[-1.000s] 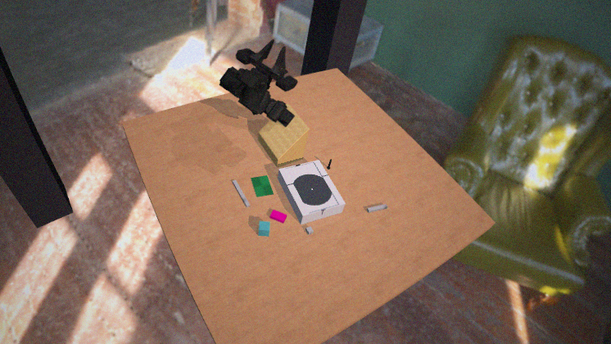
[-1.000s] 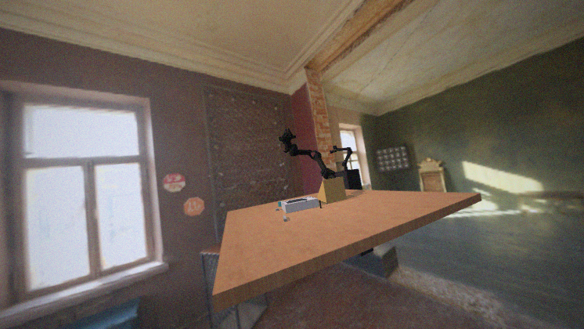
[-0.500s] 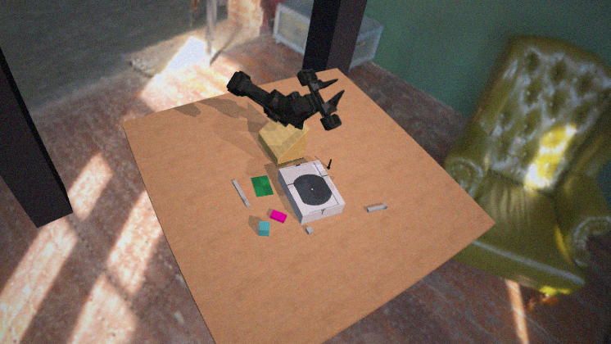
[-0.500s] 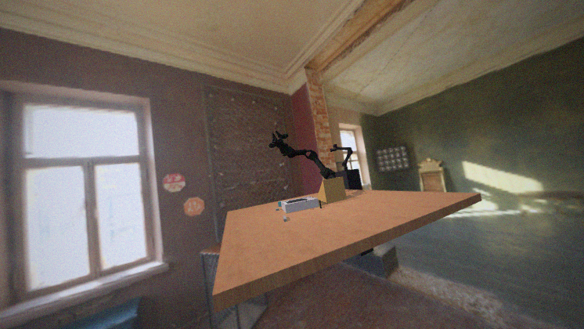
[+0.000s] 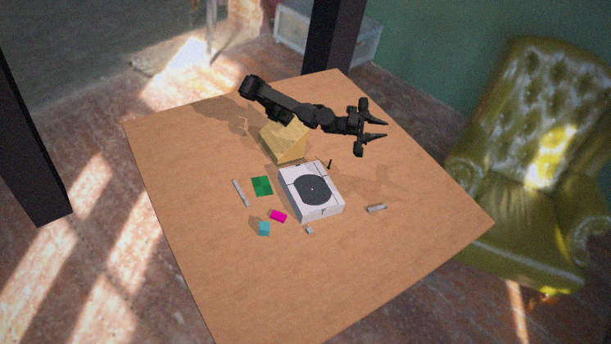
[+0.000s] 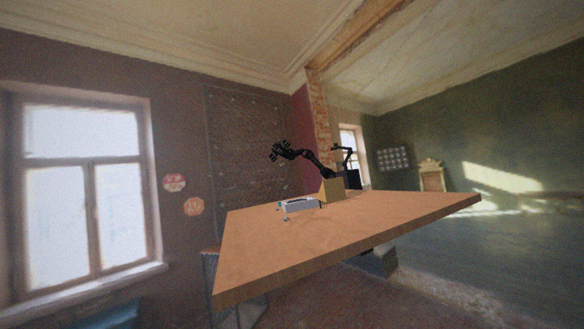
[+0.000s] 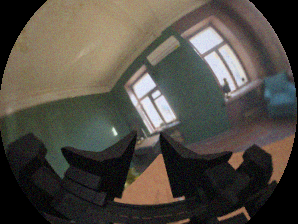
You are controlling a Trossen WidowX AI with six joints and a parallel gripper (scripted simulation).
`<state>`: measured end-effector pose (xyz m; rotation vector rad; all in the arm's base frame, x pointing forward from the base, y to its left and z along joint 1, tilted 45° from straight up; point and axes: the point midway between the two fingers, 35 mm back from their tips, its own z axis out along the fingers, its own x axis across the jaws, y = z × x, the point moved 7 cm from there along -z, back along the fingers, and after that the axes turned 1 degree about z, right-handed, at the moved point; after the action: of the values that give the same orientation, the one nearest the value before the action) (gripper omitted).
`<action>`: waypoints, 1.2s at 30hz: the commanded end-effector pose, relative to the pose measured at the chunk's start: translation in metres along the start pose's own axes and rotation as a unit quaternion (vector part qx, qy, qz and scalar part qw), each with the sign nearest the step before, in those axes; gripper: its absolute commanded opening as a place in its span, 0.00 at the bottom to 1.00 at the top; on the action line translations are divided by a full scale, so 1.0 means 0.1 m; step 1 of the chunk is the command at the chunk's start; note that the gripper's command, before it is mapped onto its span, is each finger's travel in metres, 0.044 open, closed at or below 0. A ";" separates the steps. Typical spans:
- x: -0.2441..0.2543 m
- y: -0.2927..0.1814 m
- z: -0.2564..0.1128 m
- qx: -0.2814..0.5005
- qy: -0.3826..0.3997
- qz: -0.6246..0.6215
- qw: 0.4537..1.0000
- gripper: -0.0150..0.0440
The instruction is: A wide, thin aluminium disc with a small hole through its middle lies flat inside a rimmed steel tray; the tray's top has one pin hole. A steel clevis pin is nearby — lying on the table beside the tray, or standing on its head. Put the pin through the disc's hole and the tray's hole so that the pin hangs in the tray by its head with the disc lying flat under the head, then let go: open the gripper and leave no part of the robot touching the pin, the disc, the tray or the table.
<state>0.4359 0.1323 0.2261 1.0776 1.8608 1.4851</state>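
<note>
The end effector (image 5: 386, 129) (image 6: 271, 150) (image 7: 148, 133) is being held high above the counter (image 5: 384, 256) (image 6: 326, 236), its fingers being kept partly spread, with nothing being gripped between them. The dark disc (image 5: 311, 197) (image 6: 297, 200) is being carried flat inside the pale tray (image 5: 323, 215) (image 6: 302, 206), its small central hole being shown from above. The dark pin (image 5: 329, 164) (image 6: 320, 204) is being supported upright on the counter, just beside the tray and apart from the end effector. A yellow block (image 5: 282, 142) (image 6: 334, 189) is being seen near the tray. On another side, a green square (image 5: 261, 185), a magenta block (image 5: 278, 216) and a teal block (image 5: 264, 228) are being displayed, all apart from the tray.
</note>
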 end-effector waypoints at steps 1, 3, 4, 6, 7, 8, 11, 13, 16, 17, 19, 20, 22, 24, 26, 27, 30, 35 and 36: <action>0.00 -0.61 0.11 0.126 -0.034 -0.089 0.987 0.53; 0.01 -0.80 0.12 0.173 -0.038 -0.127 0.976 0.53; 0.02 -0.89 0.13 0.192 -0.038 -0.144 0.970 0.53; 0.04 -1.12 0.13 0.245 -0.033 -0.195 0.949 0.53; 0.05 -1.26 0.12 0.275 -0.027 -0.225 0.934 0.53; 0.06 -1.39 0.11 0.306 -0.019 -0.255 0.917 0.53; 0.11 -1.78 0.04 0.393 0.019 -0.343 0.853 0.53; 0.13 -1.99 -0.03 0.440 0.050 -0.392 0.806 0.53; 0.18 -2.28 -0.15 0.503 0.107 -0.459 0.724 0.53; 0.19 -2.38 -0.20 0.522 0.129 -0.480 0.693 0.53; 0.22 -2.55 -0.31 0.555 0.177 -0.518 0.626 0.53; 0.23 -2.63 -0.37 0.569 0.204 -0.536 0.589 0.53; 0.26 -2.79 -0.50 0.592 0.260 -0.565 0.512 0.53; 0.28 -2.92 -0.63 0.607 0.320 -0.588 0.428 0.53; 0.30 -3.04 -0.77 0.613 0.383 -0.602 0.339 0.53; 0.31 -3.09 -0.85 0.613 0.415 -0.606 0.292 0.53; 0.34 -3.22 -1.06 0.595 0.512 -0.601 0.148 0.53; 0.34 -3.24 -1.12 0.588 0.535 -0.596 0.114 0.53; 0.34 -3.23 -1.13 0.588 0.535 -0.596 0.114 0.53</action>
<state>0.2564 0.0813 -0.0497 -1.6315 2.9647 -0.9889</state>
